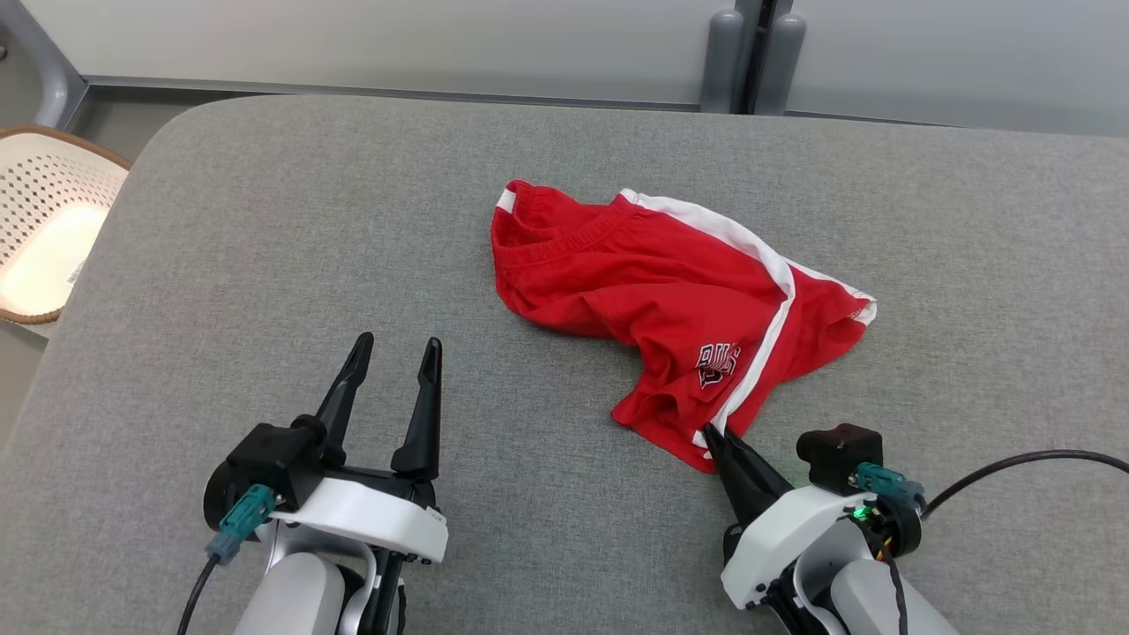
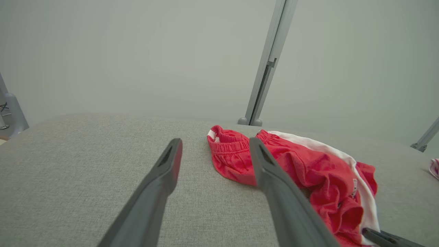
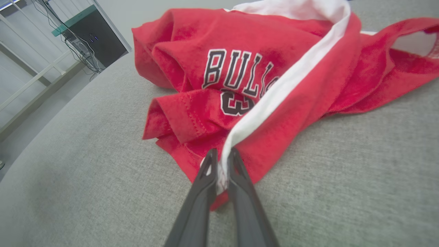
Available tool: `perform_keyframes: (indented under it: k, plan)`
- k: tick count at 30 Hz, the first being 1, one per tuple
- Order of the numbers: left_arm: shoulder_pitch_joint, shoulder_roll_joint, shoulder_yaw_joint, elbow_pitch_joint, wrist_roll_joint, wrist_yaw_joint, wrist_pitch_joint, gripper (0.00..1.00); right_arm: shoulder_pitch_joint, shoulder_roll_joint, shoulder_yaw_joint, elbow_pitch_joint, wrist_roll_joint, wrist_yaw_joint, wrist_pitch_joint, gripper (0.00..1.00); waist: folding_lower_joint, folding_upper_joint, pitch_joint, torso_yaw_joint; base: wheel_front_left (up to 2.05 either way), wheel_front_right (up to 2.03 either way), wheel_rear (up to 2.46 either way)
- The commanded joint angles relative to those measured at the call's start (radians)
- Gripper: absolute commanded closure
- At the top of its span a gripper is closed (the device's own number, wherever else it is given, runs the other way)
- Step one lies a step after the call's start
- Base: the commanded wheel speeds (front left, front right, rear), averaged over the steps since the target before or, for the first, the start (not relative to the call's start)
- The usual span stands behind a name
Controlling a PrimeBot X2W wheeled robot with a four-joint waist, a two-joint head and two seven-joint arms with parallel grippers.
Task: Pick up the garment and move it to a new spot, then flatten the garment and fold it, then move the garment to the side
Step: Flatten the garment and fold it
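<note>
You'll see the garment lying crumpled near the middle of the desk, whose top is a grey, coarse-woven fabric with rounded corners. It is a pair of red jersey shorts, soft and rumpled. A gathered elastic waistband sits at its far left end, and a broad white stripe curves down one side. One leg is bunched into folds and its stitched hem is turned over.

Black letters outlined in white read "BULLS". Below them is a numeral that looks like a 3, though a fold hides part of it, so you can't be sure.

The right end effector is at the garment's near corner. Its two dark tapered fingers are pressed almost together, pinching the hem where the white stripe ends.

The left end effector is to the left of the garment and clear of the cloth, with its fingers spread wide.

Far left of the garment, off the desk, there is a cream perforated basket with a brown rim.
</note>
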Motion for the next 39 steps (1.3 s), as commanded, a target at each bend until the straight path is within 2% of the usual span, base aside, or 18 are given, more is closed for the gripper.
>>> perform_keyframes:
  k: [1,6,10,13,18,21,22,24,27,30,35,39]
  plan:
    - [-0.005,0.003,0.004,-0.005,-0.004,0.003,-0.001,0.0,-0.008,-0.002,-0.001,0.006,-0.002,0.0,-0.012,1.0,0.0,0.0,-0.001,-0.002,0.0,0.0,0.0]
    - [0.003,0.003,0.018,-0.004,0.001,0.004,-0.001,0.0,-0.007,-0.003,-0.019,0.015,-0.081,0.0,-0.049,1.0,0.0,0.0,-0.013,-0.03,0.0,0.0,0.0]
    - [0.001,0.003,0.033,-0.009,0.014,-0.001,-0.001,0.0,0.014,-0.063,0.026,-0.028,-0.184,0.0,-0.065,1.0,0.0,0.0,-0.026,-0.073,0.0,0.0,0.0]
    - [-0.008,0.003,0.041,-0.006,0.023,-0.005,-0.001,0.0,0.021,-0.157,0.122,-0.076,-0.254,0.0,-0.05,1.0,0.0,0.0,-0.034,-0.11,0.0,0.0,0.0]
    - [-0.029,0.003,0.059,0.005,0.043,-0.018,-0.001,0.0,0.008,-0.349,0.264,-0.164,-0.311,0.0,-0.023,1.0,0.0,0.0,-0.048,-0.169,0.0,0.0,0.0]
    - [-0.038,0.004,0.067,0.013,0.053,-0.024,-0.001,0.0,-0.011,-0.461,0.321,-0.214,-0.352,0.0,-0.013,1.0,0.0,0.0,-0.052,-0.198,0.0,0.0,0.0]
    - [-0.049,0.004,0.07,0.023,0.062,-0.031,-0.001,0.0,-0.019,-0.518,0.335,-0.234,-0.374,0.0,-0.009,1.0,0.0,0.0,-0.054,-0.215,0.0,0.0,0.0]
    - [-0.059,0.003,0.072,0.035,0.071,-0.037,-0.001,0.0,-0.02,-0.558,0.334,-0.248,-0.387,0.0,-0.008,1.0,0.0,0.0,-0.055,-0.229,0.0,0.0,0.0]
    - [-0.081,0.006,0.064,0.075,0.078,-0.05,-0.001,0.0,-0.006,-0.576,0.315,-0.256,-0.373,0.0,-0.008,1.0,0.0,0.0,-0.05,-0.245,0.0,0.0,0.0]
    - [-0.129,0.025,0.028,0.138,0.078,-0.067,0.019,0.0,-0.003,-0.558,0.288,-0.264,-0.353,-0.001,-0.022,1.0,0.0,0.0,-0.037,-0.262,0.0,0.0,0.0]
    - [-0.258,0.055,-0.03,0.204,-0.019,-0.085,0.157,0.0,-0.04,-0.512,0.276,-0.272,-0.348,-0.001,-0.037,1.0,0.0,0.0,-0.003,-0.298,0.0,0.0,0.0]
    - [-0.358,0.118,-0.153,0.186,-0.126,-0.085,0.284,0.0,-0.071,-0.482,0.287,-0.26,-0.35,0.0,-0.043,1.0,0.0,0.0,0.023,-0.328,0.0,0.0,0.0]
